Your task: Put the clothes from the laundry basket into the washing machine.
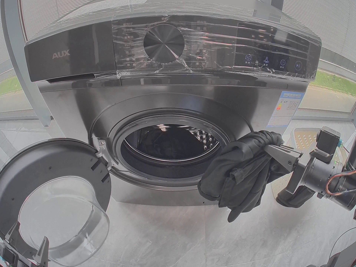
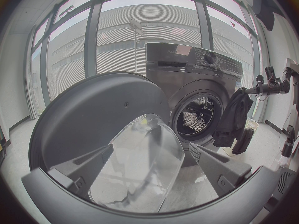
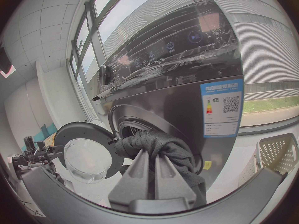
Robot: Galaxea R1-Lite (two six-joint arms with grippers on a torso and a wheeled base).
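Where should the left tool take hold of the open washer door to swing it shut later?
Probably the grey rim of the door, on the edge opposite the hinge, approached from the robot's left with the left tool open. That edge stands free; the bulging glass bowl looks too wide and smooth to pinch.

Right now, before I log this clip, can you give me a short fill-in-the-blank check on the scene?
1. The washing machine's ____ stands open.
2. The dark garment hangs from the gripper of the robot's ____ arm.
3. That garment is outside the machine, not yet in the ____.
4. The left gripper is ____ and holds nothing.

Missing words: door; right; drum; open.
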